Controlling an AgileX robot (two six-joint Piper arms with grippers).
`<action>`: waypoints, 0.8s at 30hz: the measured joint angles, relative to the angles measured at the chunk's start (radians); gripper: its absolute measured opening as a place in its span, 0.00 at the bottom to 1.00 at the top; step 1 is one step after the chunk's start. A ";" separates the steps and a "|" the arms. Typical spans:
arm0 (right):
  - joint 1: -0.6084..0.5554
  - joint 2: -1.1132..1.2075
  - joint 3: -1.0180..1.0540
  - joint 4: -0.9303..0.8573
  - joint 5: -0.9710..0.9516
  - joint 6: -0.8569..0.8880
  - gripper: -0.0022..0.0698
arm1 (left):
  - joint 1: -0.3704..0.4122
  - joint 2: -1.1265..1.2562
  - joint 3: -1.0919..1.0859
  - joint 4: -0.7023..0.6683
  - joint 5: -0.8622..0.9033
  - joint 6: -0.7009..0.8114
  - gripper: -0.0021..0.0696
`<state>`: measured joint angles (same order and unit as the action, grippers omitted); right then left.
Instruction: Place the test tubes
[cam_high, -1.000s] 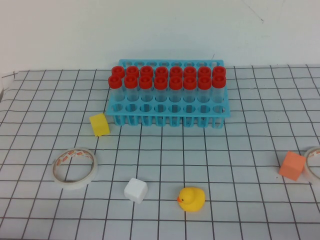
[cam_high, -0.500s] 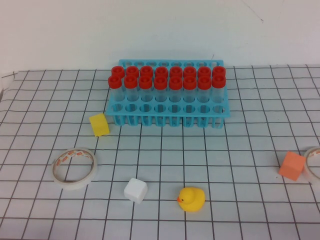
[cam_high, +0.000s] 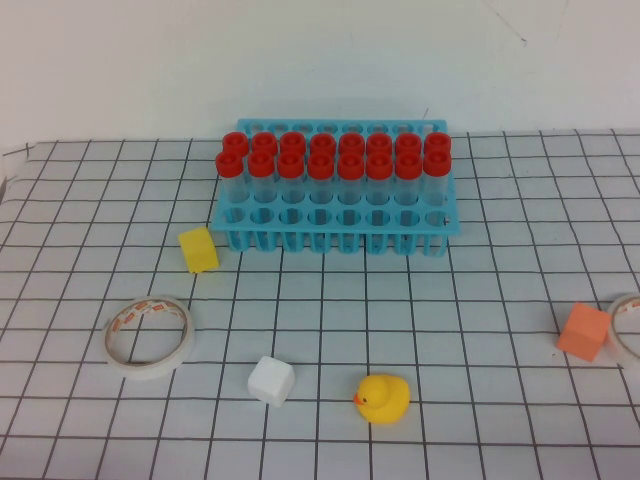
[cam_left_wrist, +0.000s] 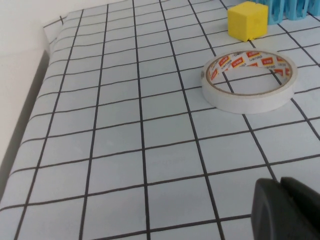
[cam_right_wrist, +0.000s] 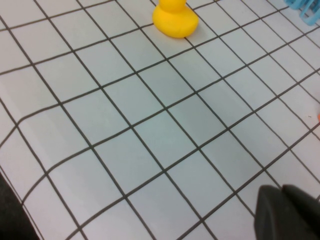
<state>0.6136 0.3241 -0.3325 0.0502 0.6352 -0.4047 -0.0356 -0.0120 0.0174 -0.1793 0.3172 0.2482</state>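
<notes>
Counted sixteen red-capped test tubes (cam_high: 320, 165) upright in one blue rack (cam_high: 330, 240), far centre. Saw two tape rolls (cam_high: 145, 367), red print illegible. Found left gripper (cam_left_wrist: 281, 187) near one, right gripper (cam_right_wrist: 281, 192) near the lone duck (cam_high: 384, 398), fingers pressed together.

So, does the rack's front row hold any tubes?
No, the test tubes fill two inner rows of the rack, front holes empty; left claw shut near the tape roll, right claw shut near the duck.

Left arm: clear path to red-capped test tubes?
Probably yes: tubes stand uncovered in blue rack; only white tape roll and yellow cube lie between. Left gripper shut near the roll, right gripper shut near yellow duck.
</notes>
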 joint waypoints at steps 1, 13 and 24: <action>0.000 0.000 0.000 0.000 0.000 0.000 0.03 | -0.002 0.000 0.000 -0.002 0.000 -0.008 0.03; 0.000 0.000 0.000 0.000 0.000 0.000 0.03 | -0.002 0.000 0.000 -0.005 0.000 -0.093 0.03; 0.000 0.000 0.000 0.000 0.000 0.000 0.03 | -0.002 0.000 0.000 -0.005 0.000 -0.096 0.03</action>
<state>0.6136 0.3241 -0.3325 0.0502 0.6352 -0.4047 -0.0373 -0.0120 0.0174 -0.1844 0.3172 0.1527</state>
